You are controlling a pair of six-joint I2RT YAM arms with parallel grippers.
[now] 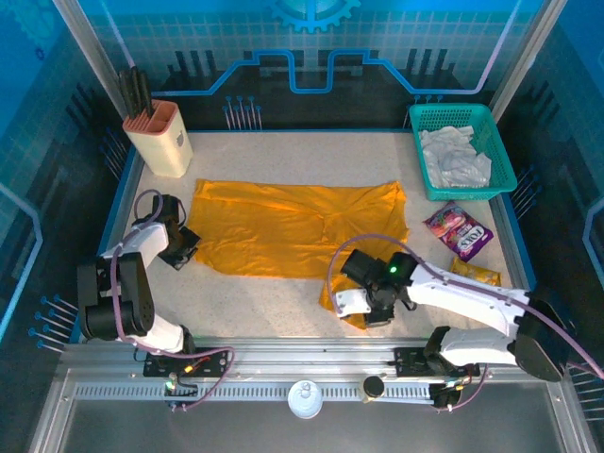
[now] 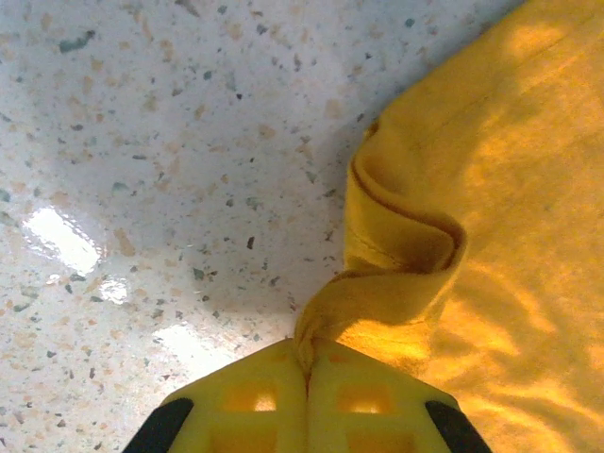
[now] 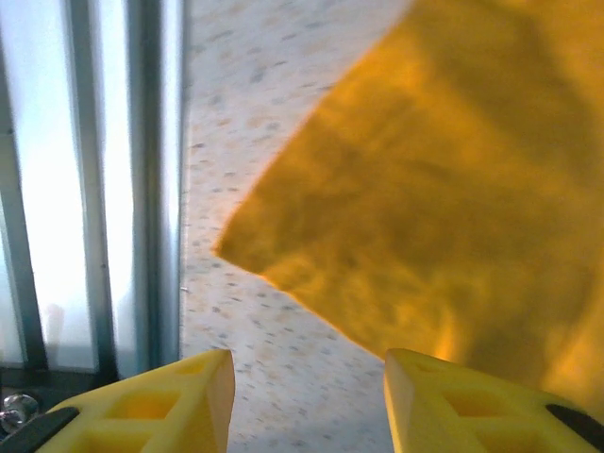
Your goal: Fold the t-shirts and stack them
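Speckled table, blue-lit grid walls

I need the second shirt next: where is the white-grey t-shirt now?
In the top view, the white-grey t-shirt lies crumpled inside the teal basket at the far right corner of the table, beyond the purple packet and right of the orange t-shirt.

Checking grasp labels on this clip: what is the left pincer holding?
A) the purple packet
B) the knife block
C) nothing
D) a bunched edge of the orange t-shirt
D: the left wrist view shows the left pincer closed with a twist of the orange t-shirt pinched in it.
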